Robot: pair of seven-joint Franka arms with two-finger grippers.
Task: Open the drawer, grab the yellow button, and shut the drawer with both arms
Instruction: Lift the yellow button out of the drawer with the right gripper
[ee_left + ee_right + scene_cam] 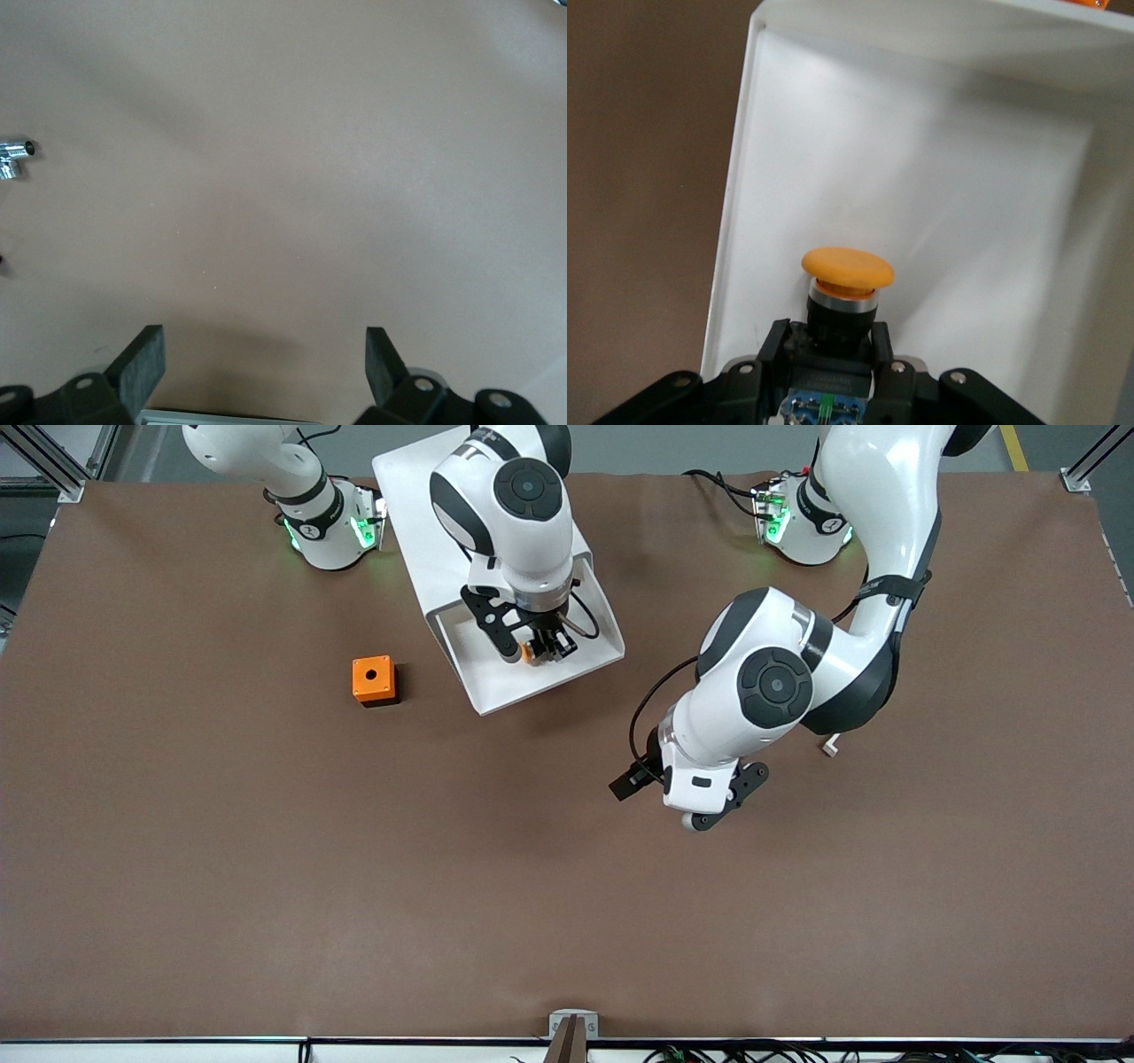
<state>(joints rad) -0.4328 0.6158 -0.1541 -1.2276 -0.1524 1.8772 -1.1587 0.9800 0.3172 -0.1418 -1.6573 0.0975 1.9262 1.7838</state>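
Observation:
The top drawer [496, 682] is pulled out of the white cabinet [416, 496] toward the front camera. My right gripper [540, 651] reaches down into it and is shut on the button [528, 653]. In the right wrist view the fingers [888, 350] clamp the button's dark body, with the orange cap [847, 268] just past them over the drawer's white floor [939, 168]. My left gripper [689, 790] hangs over bare table, nearer the front camera than the drawer, toward the left arm's end. It is open and empty in the left wrist view [263, 359].
An orange cube with a hole [374, 679] sits on the table beside the drawer, toward the right arm's end. A small white piece [830, 747] lies by the left arm. A small shiny metal part [13, 158] shows in the left wrist view.

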